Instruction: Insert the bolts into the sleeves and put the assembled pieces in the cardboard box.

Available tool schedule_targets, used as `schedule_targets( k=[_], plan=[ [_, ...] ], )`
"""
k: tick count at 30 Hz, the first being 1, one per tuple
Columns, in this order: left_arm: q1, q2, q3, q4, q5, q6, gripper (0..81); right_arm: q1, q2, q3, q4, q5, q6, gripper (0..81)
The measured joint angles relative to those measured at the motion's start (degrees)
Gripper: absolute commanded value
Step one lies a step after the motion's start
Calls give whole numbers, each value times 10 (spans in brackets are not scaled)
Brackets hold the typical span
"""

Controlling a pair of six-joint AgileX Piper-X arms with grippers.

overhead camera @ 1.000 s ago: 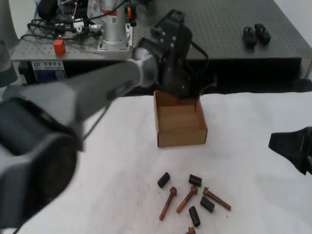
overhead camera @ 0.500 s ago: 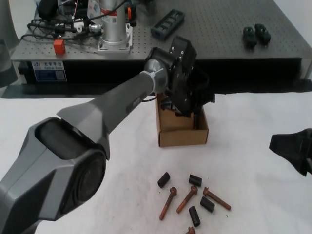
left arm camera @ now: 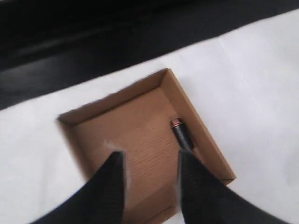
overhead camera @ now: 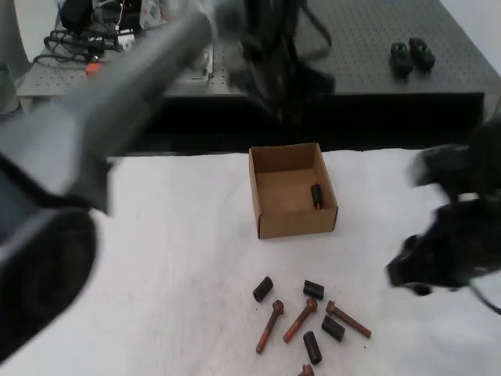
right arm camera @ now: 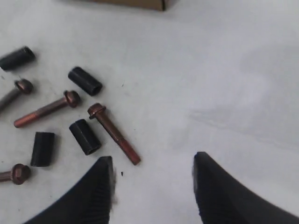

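So our left gripper [left arm camera: 149, 186] has its two dark fingers spread apart with nothing between them, and it hangs right over the cardboard box [left arm camera: 117, 95], so we look straight into the open top past the fingertips. Inside, one assembled piece [left arm camera: 181, 135] lies flat on the box floor, tight along one side wall, a black tube with a coppery head showing at one end. In the high view that's the wall on the right of the box, and the left arm [overhead camera: 117, 102] is a big grey blur running from the lower left up toward the back. Our right gripper [right arm camera: 152, 186] is wide open too and empty, hovering over the white cloth [right arm camera: 224, 84] just beside the pile of loose parts. Nearest to it is a copper bolt [right arm camera: 114, 133] whose tip points into the gap between the fingers without touching them. Around that we count four black sleeves [right arm camera: 85, 80] and three more bolts [right arm camera: 46, 111], all lying flat on the cloth, scattered close together, none of them joined up. From above, the pile sits on the near side of the box with bare cloth between, and the right arm [overhead camera: 450, 235] is a dark shape off to the right of it. Behind the cloth there's a perforated metal bench [overhead camera: 368, 31] with cables [overhead camera: 78, 39] on it.
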Motion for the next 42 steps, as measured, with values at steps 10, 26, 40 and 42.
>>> schedule_targets(
  k=[10,26,40,42],
  plan=[
    [26,-155,251,-59,-45,23,247,94,234,-113,24,67,-96,385],
    [28,-343,591,-215,8,84,247,111,300,-125,-6,74,-108,158],
    [7,-277,602,-215,167,130,342,48,151,-62,-19,69,-24,30],
    [-14,-252,596,-215,169,133,342,36,101,-37,-20,66,-10,30]
  ],
)
